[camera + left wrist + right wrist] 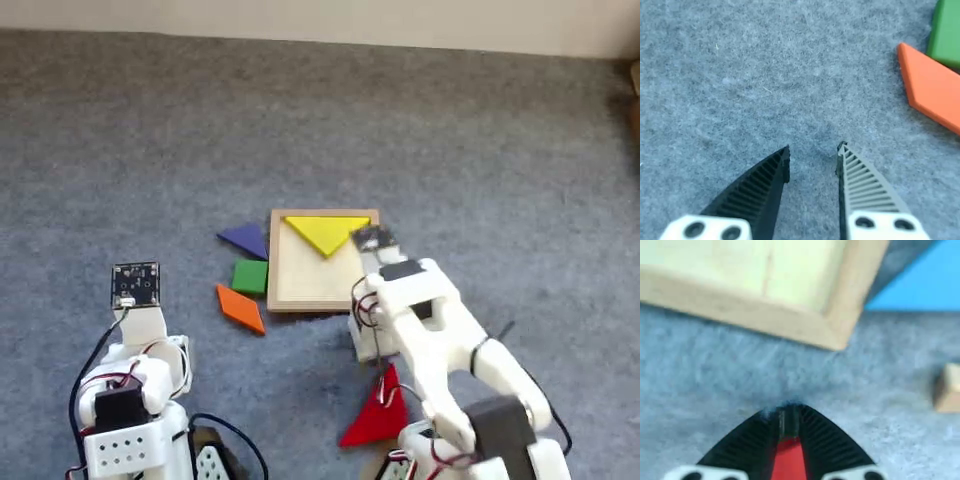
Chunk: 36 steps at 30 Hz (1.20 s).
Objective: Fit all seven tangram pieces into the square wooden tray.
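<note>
The square wooden tray (285, 297) lies mid-table with a yellow triangle (326, 233) in its far part. A purple piece (245, 238), a green square (250, 275) and an orange parallelogram (240, 307) lie on the carpet to its left. My right gripper (788, 412) hovers just short of the tray's near corner (840, 325), shut, and the red triangle (788, 460) lies farther back under the right arm (378, 410). A blue piece (920, 285) lies beyond that corner. My left gripper (812, 160) is open over bare carpet, near the orange parallelogram (932, 92) and the green square (946, 32).
A small tan block (947, 387) lies on the carpet near the tray's corner. The right arm (430, 330) covers the tray's near right corner. The left arm (135, 390) stands at the near left. Grey carpet stretches all around.
</note>
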Available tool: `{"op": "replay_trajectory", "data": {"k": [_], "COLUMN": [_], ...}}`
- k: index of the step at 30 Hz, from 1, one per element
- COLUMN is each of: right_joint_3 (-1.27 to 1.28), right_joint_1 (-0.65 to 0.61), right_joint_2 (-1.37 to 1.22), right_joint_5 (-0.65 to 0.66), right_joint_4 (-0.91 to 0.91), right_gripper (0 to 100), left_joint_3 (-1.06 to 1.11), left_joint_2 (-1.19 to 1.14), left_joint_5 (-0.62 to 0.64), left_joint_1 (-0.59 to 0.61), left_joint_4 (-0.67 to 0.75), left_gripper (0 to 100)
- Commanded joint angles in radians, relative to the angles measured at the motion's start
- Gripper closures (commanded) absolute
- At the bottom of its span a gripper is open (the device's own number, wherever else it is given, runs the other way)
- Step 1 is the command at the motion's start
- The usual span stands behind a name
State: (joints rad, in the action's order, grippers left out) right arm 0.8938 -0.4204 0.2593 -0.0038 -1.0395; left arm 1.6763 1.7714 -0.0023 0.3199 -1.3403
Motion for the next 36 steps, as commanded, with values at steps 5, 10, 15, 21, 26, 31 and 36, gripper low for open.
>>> {"op": "replay_trajectory", "data": {"k": [5, 10, 15, 21, 26, 31, 36], "right_joint_3": [-0.019, -0.024, -0.019, -0.041, -0.14, -0.268, -0.363], "right_joint_1": [0.038, 0.041, 0.041, 0.068, 0.127, 0.22, 0.243], "right_joint_2": [0.344, 0.524, 0.647, 0.737, 0.756, 0.76, 0.762], "right_joint_5": [0.005, 0.005, 0.005, 0.005, 0.009, 0.011, 0.011], "right_joint_4": [-0.062, -0.186, -0.226, -0.305, -0.384, -0.469, -0.533], "right_gripper": [99.5, 99.5, 99.5, 99.5, 99.5, 99.5, 99.5], "left_joint_3": [0.019, 0.019, 0.019, 0.019, 0.019, 0.019, 0.019], "left_joint_2": [0.053, 0.053, 0.053, 0.053, 0.053, 0.053, 0.053], "left_joint_5": [-0.006, -0.006, -0.006, -0.006, -0.006, -0.006, -0.006], "left_joint_1": [0.008, 0.008, 0.008, 0.008, 0.008, 0.008, 0.008], "left_joint_4": [-0.012, -0.012, -0.012, -0.012, -0.012, -0.012, -0.012], "left_gripper": [84, 84, 84, 84, 84, 84, 84]}}
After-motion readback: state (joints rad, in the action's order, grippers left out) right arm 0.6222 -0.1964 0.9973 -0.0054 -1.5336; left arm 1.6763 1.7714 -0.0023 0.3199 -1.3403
